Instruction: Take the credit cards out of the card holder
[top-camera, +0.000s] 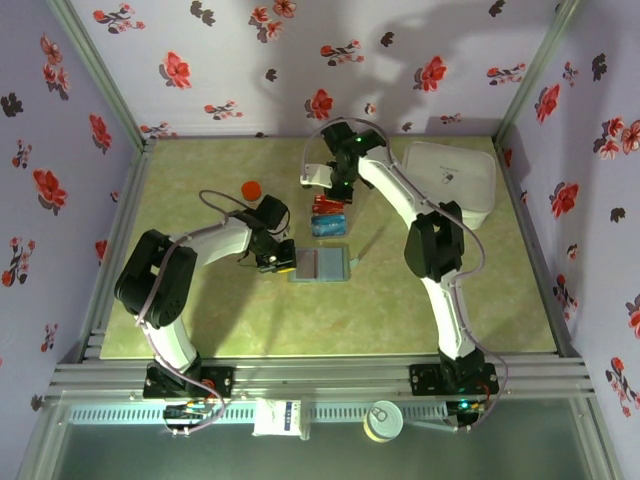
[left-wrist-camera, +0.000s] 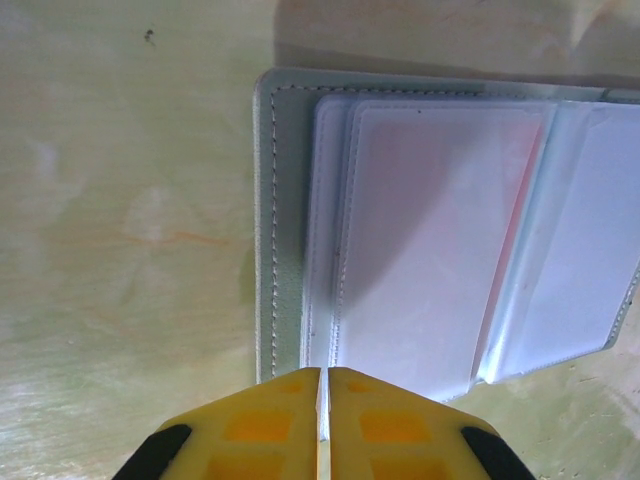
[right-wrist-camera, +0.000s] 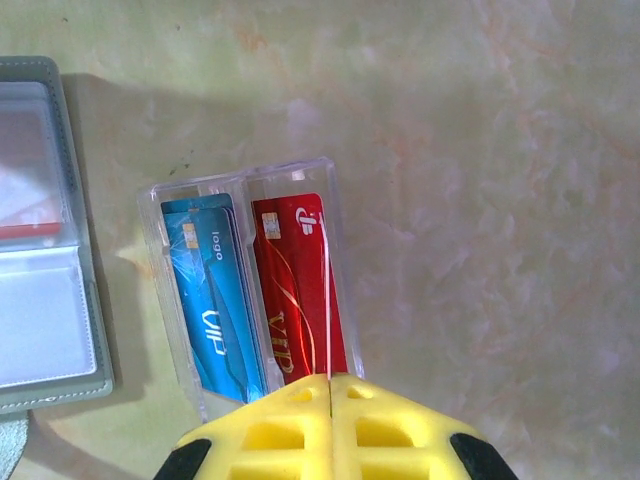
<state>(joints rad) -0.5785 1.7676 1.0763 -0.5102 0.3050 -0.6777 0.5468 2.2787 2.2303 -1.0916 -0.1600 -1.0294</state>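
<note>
The card holder (top-camera: 325, 264) lies open on the table, grey-edged (left-wrist-camera: 285, 220) with clear sleeves inside; a red strip shows in one sleeve (right-wrist-camera: 25, 230). My left gripper (left-wrist-camera: 323, 385) is shut on the holder's near edge, at its left side in the top view (top-camera: 280, 262). The credit cards (top-camera: 328, 217) stand in a clear plastic tray (right-wrist-camera: 240, 172), blue ones (right-wrist-camera: 210, 300) beside red ones (right-wrist-camera: 285, 290). My right gripper (right-wrist-camera: 329, 380) is shut on one thin card, seen edge-on (right-wrist-camera: 325, 300), over the tray's red side; in the top view it hangs just behind the tray (top-camera: 335, 192).
A big white rounded box (top-camera: 450, 175) stands at the back right, close to the right arm. A small red cap (top-camera: 251, 188) lies behind the left arm. Flowered walls close in the green table on three sides.
</note>
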